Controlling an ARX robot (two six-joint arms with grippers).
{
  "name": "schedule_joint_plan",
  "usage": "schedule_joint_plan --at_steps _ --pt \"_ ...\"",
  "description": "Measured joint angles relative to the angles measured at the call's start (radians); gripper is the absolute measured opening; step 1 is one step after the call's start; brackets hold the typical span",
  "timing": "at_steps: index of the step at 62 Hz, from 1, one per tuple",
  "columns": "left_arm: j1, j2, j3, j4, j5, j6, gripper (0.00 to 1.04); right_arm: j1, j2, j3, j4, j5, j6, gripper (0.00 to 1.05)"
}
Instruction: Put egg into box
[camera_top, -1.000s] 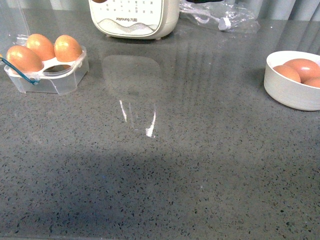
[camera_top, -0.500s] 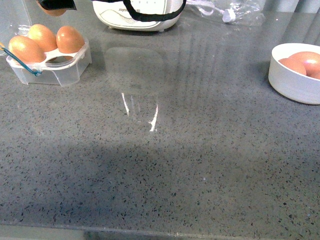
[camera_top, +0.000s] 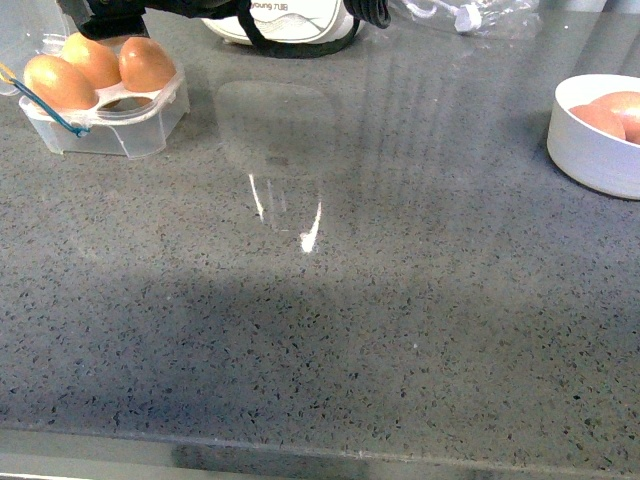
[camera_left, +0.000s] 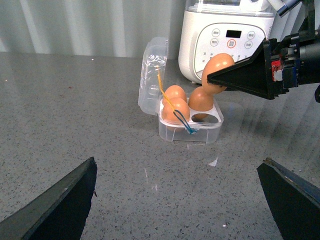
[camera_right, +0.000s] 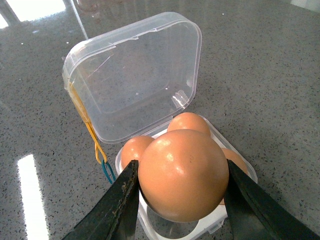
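The clear box (camera_top: 112, 128) stands at the far left of the grey counter with its lid (camera_right: 135, 75) open, a blue-yellow band (camera_left: 176, 107) and three brown eggs in its cups. One cup (camera_left: 208, 118) is empty. My right gripper (camera_right: 181, 172) is shut on the egg (camera_right: 182, 175) and holds it just above the box (camera_right: 131, 202). The left wrist view shows this egg (camera_left: 218, 67) over the box (camera_left: 190, 131). In the front view the right gripper (camera_top: 108, 20) hides the egg. My left gripper (camera_left: 179, 172) is open and empty, well short of the box.
A white kitchen appliance (camera_left: 225, 35) stands right behind the box. A white round bowl (camera_top: 590, 155) with more brown eggs sits at the far right. A clear plastic bag (camera_top: 465, 15) lies at the back.
My right gripper has come into the front view at the top left and moved down over the box. The front view itself has shifted a little.
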Motion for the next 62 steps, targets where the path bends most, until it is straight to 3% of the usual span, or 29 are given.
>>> schedule_joint_plan --at_steps 41,48,59,62 --pt "0.0 0.0 0.0 0.0 0.0 0.0 0.98 0.014 0.025 0.0 -0.049 0.024 -0.01 0.42" --pt "0.0 0.0 0.0 0.0 0.0 0.0 0.98 0.014 0.025 -0.001 -0.051 0.023 -0.013 0.58" --pt "0.0 0.0 0.0 0.0 0.0 0.0 0.98 0.008 0.021 -0.013 -0.053 0.021 -0.013 0.95" --pt "0.0 0.0 0.0 0.0 0.0 0.0 0.98 0.005 0.017 -0.016 -0.053 0.018 -0.012 0.99"
